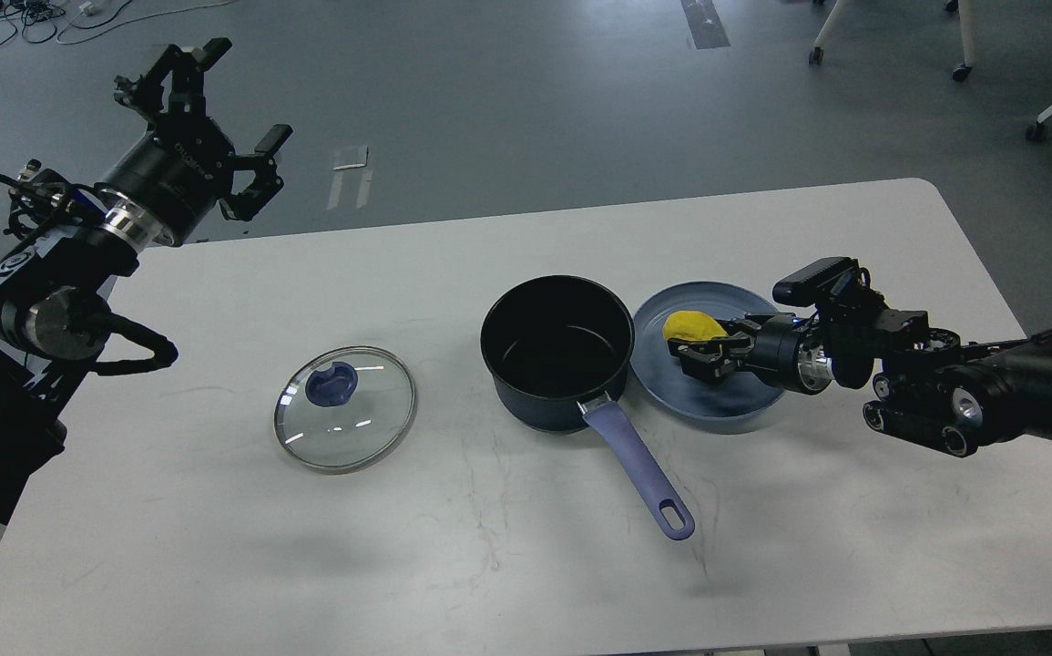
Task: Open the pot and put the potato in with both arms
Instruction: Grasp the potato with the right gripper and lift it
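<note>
Head view: pot uncovered, right hand at the potato on the plate.

On the white worktop the dark pot stands open and holds nothing, its lavender-blue handle pointing toward the near edge. Its glass lid lies flat to the left, well apart from it, knob up. Just right of the pot, touching or nearly so, is the round grey-blue plate, with the yellow potato on its far part. The right hand reaches in low over the plate with its fingers against the potato's near side; whether they actually clasp it I cannot tell. The left hand is raised beyond the worktop's far-left corner, fingers spread wide and grasping nothing.
</note>
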